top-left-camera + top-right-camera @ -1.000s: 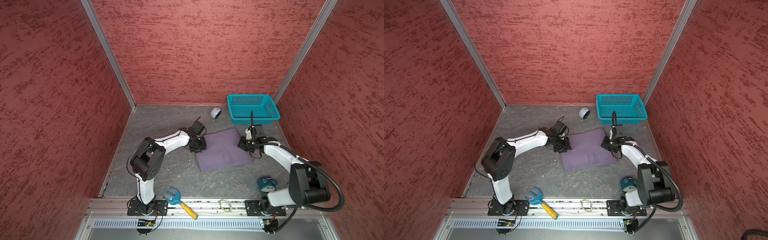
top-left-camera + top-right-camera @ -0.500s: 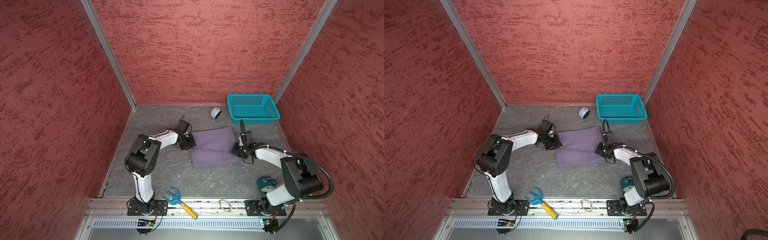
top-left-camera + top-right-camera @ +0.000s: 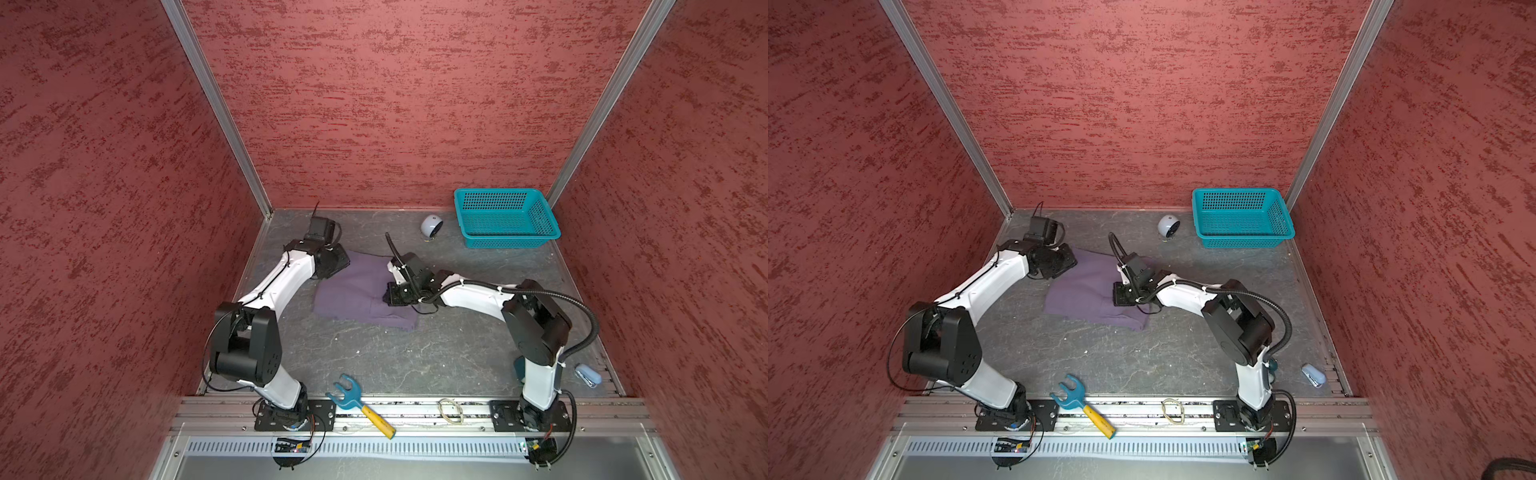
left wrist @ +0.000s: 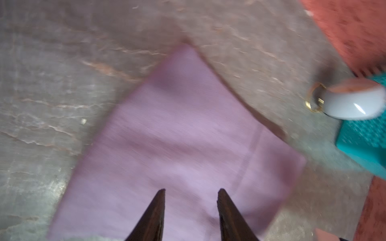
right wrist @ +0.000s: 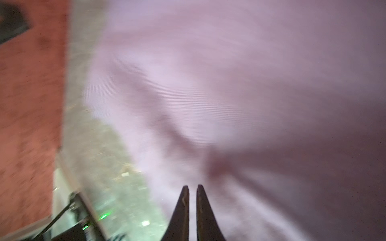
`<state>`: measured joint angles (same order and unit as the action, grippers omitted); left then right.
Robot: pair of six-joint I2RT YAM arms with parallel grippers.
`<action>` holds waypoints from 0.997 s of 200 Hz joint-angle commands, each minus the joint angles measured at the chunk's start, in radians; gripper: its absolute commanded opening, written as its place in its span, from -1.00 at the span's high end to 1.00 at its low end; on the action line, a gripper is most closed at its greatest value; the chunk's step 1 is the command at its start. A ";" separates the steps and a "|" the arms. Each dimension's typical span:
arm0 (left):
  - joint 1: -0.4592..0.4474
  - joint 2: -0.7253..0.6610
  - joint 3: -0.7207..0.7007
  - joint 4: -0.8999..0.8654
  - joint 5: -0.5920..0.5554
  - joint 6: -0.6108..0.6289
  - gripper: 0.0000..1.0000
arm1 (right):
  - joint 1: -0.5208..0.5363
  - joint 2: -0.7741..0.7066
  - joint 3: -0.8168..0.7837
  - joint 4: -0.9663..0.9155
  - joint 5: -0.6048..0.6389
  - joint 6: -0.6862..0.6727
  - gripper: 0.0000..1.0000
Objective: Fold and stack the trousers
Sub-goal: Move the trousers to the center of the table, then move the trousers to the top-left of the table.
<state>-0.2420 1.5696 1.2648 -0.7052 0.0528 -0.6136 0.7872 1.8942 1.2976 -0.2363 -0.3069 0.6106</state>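
The trousers lie as a folded, muted purple pad left of the table's middle in both top views. My left gripper hovers above their far left corner. In the left wrist view it stands open, its dark fingers apart over the trousers. My right gripper moves just above the cloth's right side. Through the blurred right wrist view its tips are parted by only a thin slit above the trousers, and no cloth shows pinched between them.
A teal basket stands at the back right, a white round object next to it. On the front rail lie a blue and yellow toy tool and a rubber band. A small pale blue item sits front right.
Both arms have swung left and the trousers have slid left with them, away from the basket. The right gripper's tips have parted slightly.
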 commanded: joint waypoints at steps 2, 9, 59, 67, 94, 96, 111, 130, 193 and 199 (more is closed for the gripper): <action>-0.118 -0.013 0.028 -0.101 -0.073 0.066 0.38 | -0.028 -0.137 0.006 -0.050 0.051 -0.069 0.74; -0.148 -0.010 0.029 -0.105 -0.064 0.068 0.43 | -0.040 -0.184 -0.015 -0.061 0.091 -0.078 0.72; -0.297 0.037 -0.069 0.010 0.096 0.022 0.45 | -0.213 -0.631 -0.307 -0.071 0.350 -0.022 0.61; -0.315 0.053 -0.082 0.040 0.119 0.009 0.44 | -0.235 -0.703 -0.348 -0.085 0.404 -0.018 0.57; -0.359 0.137 -0.071 0.095 0.162 -0.018 0.33 | -0.286 -0.883 -0.430 -0.180 0.606 0.017 0.40; -0.362 0.144 -0.068 0.096 0.162 -0.020 0.32 | -0.290 -0.892 -0.434 -0.188 0.615 0.020 0.39; -0.371 0.192 -0.043 0.112 0.162 -0.021 0.26 | -0.314 -0.930 -0.446 -0.235 0.655 0.036 0.38; -0.370 0.254 -0.004 0.151 0.166 -0.016 0.24 | -0.328 -0.934 -0.456 -0.259 0.653 0.045 0.39; -0.260 0.460 0.056 0.216 0.208 -0.064 0.43 | -0.338 -0.880 -0.452 -0.238 0.621 0.063 0.44; -0.244 0.460 0.047 0.218 0.204 -0.066 0.43 | -0.339 -0.878 -0.449 -0.237 0.625 0.063 0.44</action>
<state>-0.5430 1.9934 1.3392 -0.5240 0.2729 -0.6575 0.4549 1.0142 0.8452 -0.4686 0.2909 0.6567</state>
